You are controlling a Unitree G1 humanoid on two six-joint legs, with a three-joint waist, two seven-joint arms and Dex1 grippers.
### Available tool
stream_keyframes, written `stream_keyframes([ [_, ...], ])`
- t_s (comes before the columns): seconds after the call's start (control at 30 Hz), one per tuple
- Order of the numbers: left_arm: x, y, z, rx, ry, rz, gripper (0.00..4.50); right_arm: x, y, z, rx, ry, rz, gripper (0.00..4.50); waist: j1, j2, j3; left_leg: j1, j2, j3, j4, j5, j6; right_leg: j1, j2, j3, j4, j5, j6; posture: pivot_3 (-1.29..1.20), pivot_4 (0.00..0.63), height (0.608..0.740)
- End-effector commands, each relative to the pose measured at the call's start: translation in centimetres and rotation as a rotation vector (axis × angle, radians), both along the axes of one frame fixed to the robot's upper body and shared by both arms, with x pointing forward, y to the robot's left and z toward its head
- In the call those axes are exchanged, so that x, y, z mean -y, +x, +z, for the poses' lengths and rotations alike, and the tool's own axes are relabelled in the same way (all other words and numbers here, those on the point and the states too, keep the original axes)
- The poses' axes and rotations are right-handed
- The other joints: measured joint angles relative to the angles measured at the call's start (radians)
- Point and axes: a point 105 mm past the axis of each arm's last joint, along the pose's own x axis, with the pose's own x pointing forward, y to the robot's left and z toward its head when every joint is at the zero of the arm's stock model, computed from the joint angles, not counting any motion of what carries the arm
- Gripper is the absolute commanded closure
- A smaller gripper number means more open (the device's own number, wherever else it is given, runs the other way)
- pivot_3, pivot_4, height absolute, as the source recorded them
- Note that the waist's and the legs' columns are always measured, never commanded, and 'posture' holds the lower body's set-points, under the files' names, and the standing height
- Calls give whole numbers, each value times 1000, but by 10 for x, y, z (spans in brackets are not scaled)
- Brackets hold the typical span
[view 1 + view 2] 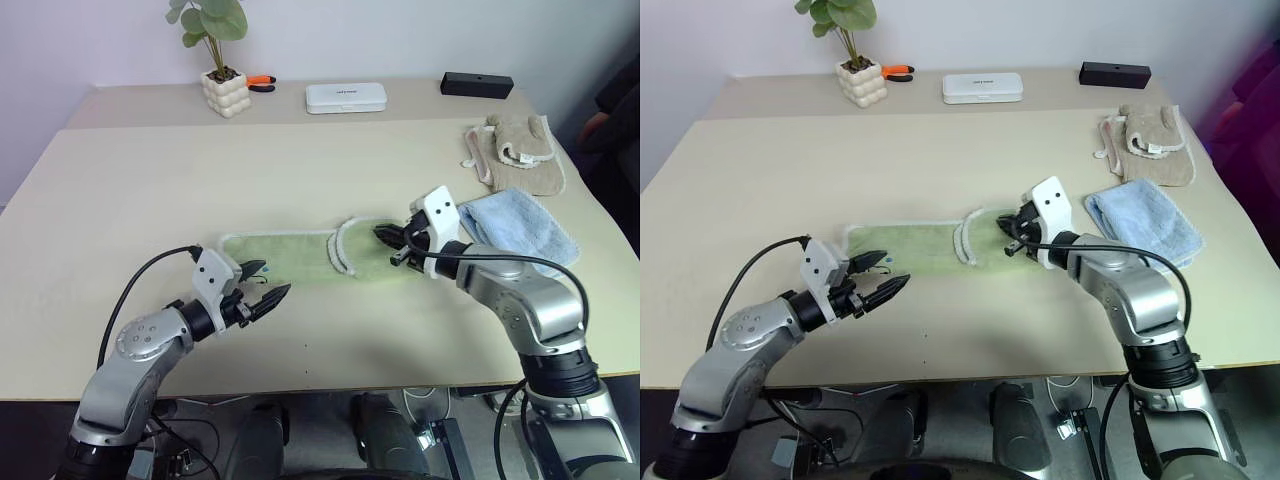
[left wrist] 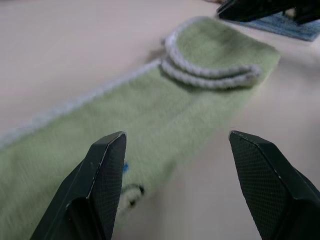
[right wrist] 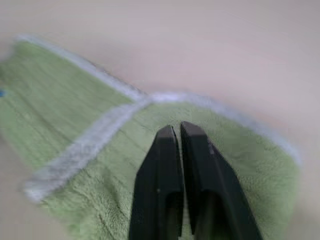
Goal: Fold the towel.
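Beige counter (image 1: 150, 190): towel (image 1: 290, 252) part-folded; right gripper (image 1: 392, 243) fingers pinched shut above the flap, holding nothing; left gripper (image 1: 262, 287) fingers spread, empty, should pinch the near end squarely.

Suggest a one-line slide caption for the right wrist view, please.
Shut right gripper poised over the folded end of the light green towel, its whitish edge crossing the fold.

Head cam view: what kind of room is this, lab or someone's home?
Probably an office or lab: a plain beige table against a bare wall, holding a small potted plant in a white bubble-shaped pot, a flat white case and a black rectangular box.
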Motion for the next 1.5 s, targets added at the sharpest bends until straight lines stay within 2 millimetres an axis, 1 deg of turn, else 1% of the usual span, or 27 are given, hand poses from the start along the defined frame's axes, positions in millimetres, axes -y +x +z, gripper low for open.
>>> stream_keyframes([
  [0.03, -5, -9, 3, -26, -54, 53, 1139, -15, -1, -33, -15, -69, 59, 4461, 1, 0, 0, 0, 0, 0, 0, 0, 0, 0, 0, 0, 0, 0, 0, 0, 150, 737],
  [0.1, -7, -15, -3, -63, -61, 79, 1139, -11, 3, -45, -20, -110, 35, 4461, 2, 0, 0, 0, 0, 0, 1, 0, 0, 0, 0, 0, 0, 0, 0, 0, 150, 737],
  [0.17, -11, -22, -10, -100, -61, 112, 1139, -11, 3, -41, 6, -116, 53, 4461, 2, -2, -1, 1, 0, 1, 1, 0, 0, 1, 0, 0, 0, 0, 0, 0, 150, 737],
  [0.2, -12, -24, -13, -112, -65, 127, 1139, -12, 3, -35, 21, -101, 65, 4461, 2, -2, -1, 1, 0, 0, 1, 0, 0, 2, 0, 0, 0, 0, 0, 0, 150, 737],
  [0.23, -13, -28, -14, -132, -86, 152, 1139, -13, 2, -21, 48, -64, 90, 4461, 2, -2, -1, 1, 0, 0, 2, 0, 0, 2, 0, 0, 0, 0, -1, 0, 150, 737],
  [0.27, -13, -30, -15, -145, -101, 169, 1139, -14, 1, -11, 66, -38, 108, 4461, 2, -2, -1, 1, 0, 0, 1, 0, 0, 2, 0, 0, 0, -1, -1, 0, 150, 737],
  [0.3, -15, -32, -17, -164, -117, 192, 1139, -15, 1, 1, 98, -24, 128, 4236, 3, -2, -1, 1, 0, 0, 1, 0, 0, 1, 0, 0, 0, -1, -2, 0, 150, 737],
  [0.33, -14, -34, -16, -185, -161, 215, 898, -16, -2, 20, 154, -17, 171, 3943, 4, -2, -1, 1, 0, 0, 1, 0, 0, 1, 0, 0, 0, -1, -2, 0, 150, 737],
  [0.37, -15, -36, -16, -206, -205, 241, 606, -19, -7, 35, 201, -18, 216, 3613, 4, -1, 0, 0, 0, 0, 1, 0, 0, 1, 0, 0, 0, -1, -1, 0, 150, 737],
  [0.43, -17, -37, -14, -248, -294, 296, 0, -24, -16, 57, 264, -32, 296, 2668, 4, -1, 0, 0, 0, 0, 2, 0, 0, 1, -1, 0, 0, 0, 0, 0, 150, 737],
  [0.47, -18, -37, -13, -261, -328, 313, 0, -27, -21, 62, 278, -39, 327, 2117, 4, -1, 0, 0, 0, 0, 1, 0, 0, 1, 0, 0, 0, 0, 0, 0, 150, 737],
  [0.53, -23, -34, -13, -298, -412, 381, 0, -33, -29, 68, 305, -65, 389, 1207, 4, -2, 0, 1, 1, 0, 1, 0, 0, 1, 0, 0, 0, 0, 0, 0, 150, 737],
  [0.57, -27, -32, -14, -320, -450, 415, 0, -36, -33, 70, 318, -78, 415, 630, 4, -2, 0, 1, 1, 0, 1, 0, 0, 1, 1, 0, 0, 0, 0, 0, 150, 737],
  [0.6, -30, -30, -18, -348, -477, 455, 0, -39, -35, 71, 328, -87, 435, 219, 4, -2, -1, 1, 1, -1, 1, 0, 0, 1, 1, -1, 0, 0, 0, 0, 150, 737],
  [0.63, -35, -26, -22, -376, -495, 498, 0, -42, -37, 71, 334, -93, 449, 37, 4, -2, -1, 1, 1, -1, 1, 0, 0, 1, 0, -1, 0, 0, 0, 0, 150, 737],
  [0.7, -40, -17, -26, -425, -571, 566, 0, -46, -39, 68, 340, -101, 462, 37, 7, -3, -1, 1, 1, -1, 2, 0, 0, 1, 0, -1, 0, 0, 0, 0, 150, 737],
  [0.83, -42, -2, -25, -503, -738, 631, 0, -49, -42, 60, 339, -111, 467, 37, 13, -3, -1, 1, 1, -1, 3, 0, 0, 3, 0, -1, 0, 0, -1, 0, 150, 737],
  [0.93, -40, 6, -27, -554, -791, 654, 0, -51, -45, 59, 340, -107, 471, 37, 19, -3, -1, 1, 1, -1, 3, 0, 0, 3, 0, -1, 0, 0, -1, 0, 150, 737],
  [1.03, -40, 24, -28, -592, -878, 704, 0, -55, -49, 57, 337, -97, 476, 37, 29, -2, -2, 2, 1, 0, 3, 0, 0, 3, 0, -1, 0, 1, -1, 0, 150, 737],
  [1.07, -41, 28, -27, -596, -902, 722, 513, -56, -51, 55, 336, -99, 477, 0, 32, -2, -2, 2, 0, 0, 3, 0, -1, 3, 0, -1, 0, 1, -1, 0, 150, 737],
  [1.1, -42, 33, -25, -591, -924, 734, 751, -56, -52, 53, 334, -104, 477, 0, 34, -2, -2, 2, 0, -1, 3, 0, -1, 3, 1, -1, 0, 1, -2, 0, 150, 737],
  [1.17, -43, 37, -22, -584, -941, 739, 1737, -56, -54, 50, 332, -115, 476, 0, 34, -3, -2, 2, 0, -1, 3, 0, -1, 4, 0, -1, -1, 0, -2, 0, 150, 737],
  [1.3, -46, 41, -15, -555, -948, 736, 3928, -55, -58, 46, 324, -125, 469, 0, 34, -3, -2, 1, 0, -1, 2, 0, -1, 3, 0, -1, -3, 1, -2, 0, 150, 737],
  [1.33, -49, 43, -12, -537, -960, 738, 4324, -54, -59, 45, 321, -126, 465, 0, 34, -3, -2, 1, 0, -1, 2, 0, -1, 3, 0, -1, -3, 1, -2, 0, 150, 737],
  [1.37, -53, 43, -8, -517, -970, 742, 4461, -54, -60, 44, 318, -127, 462, 0, 33, -3, -2, 1, 0, 0, 2, 0, -1, 3, 0, -1, -3, 1, -2, 0, 150, 737],
  [1.43, -62, 45, 2, -459, -986, 743, 4461, -52, -60, 44, 314, -131, 454, 0, 30, -3, -2, 1, 0, 0, 2, 0, -1, 3, 1, -1, -3, 1, -3, 0, 150, 737],
  [1.5, -84, 45, 20, -334, -941, 752, 4461, -49, -60, 42, 309, -141, 442, 0, 30, -3, -2, 1, 0, 0, 1, 0, -1, 3, 1, -1, -4, 1, -3, 0, 150, 737],
])
